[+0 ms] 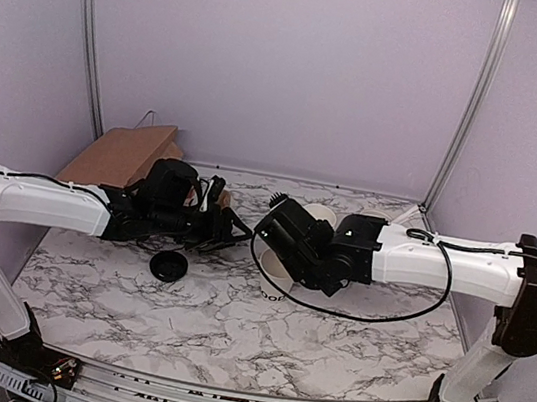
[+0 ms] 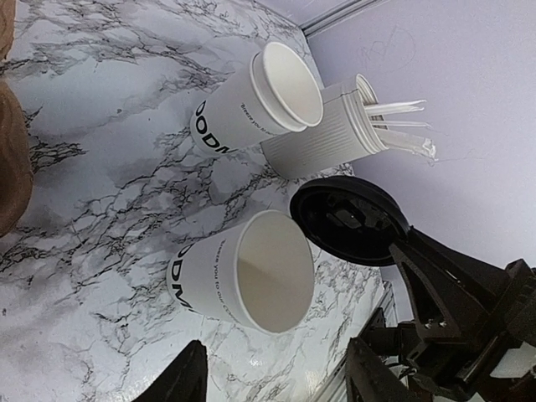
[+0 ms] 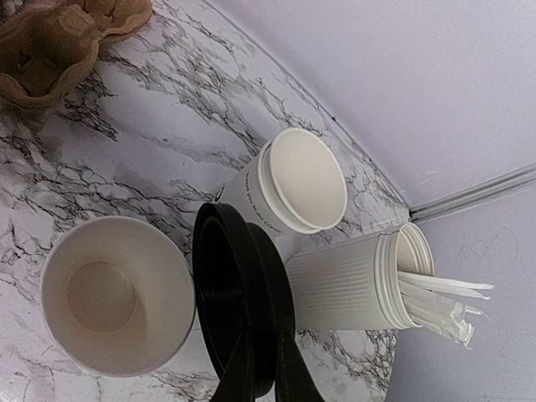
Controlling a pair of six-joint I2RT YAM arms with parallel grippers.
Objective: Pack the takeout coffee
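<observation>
Right jaws on tilted lid (image 3: 243, 310) beside upright cup (image 3: 117, 295)

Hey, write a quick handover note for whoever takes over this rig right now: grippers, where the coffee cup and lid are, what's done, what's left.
Left gripper: open, empty, near the cup.
Right gripper: shut on the black lid, held on edge beside the cup's rim.
Lettered cup: upright on the marble table, open and empty.
Done: lid in hand.
Left: press lid onto cup, then pack it, probably into the cardboard carrier or brown bag.
A second black lid lies on the table.
</observation>
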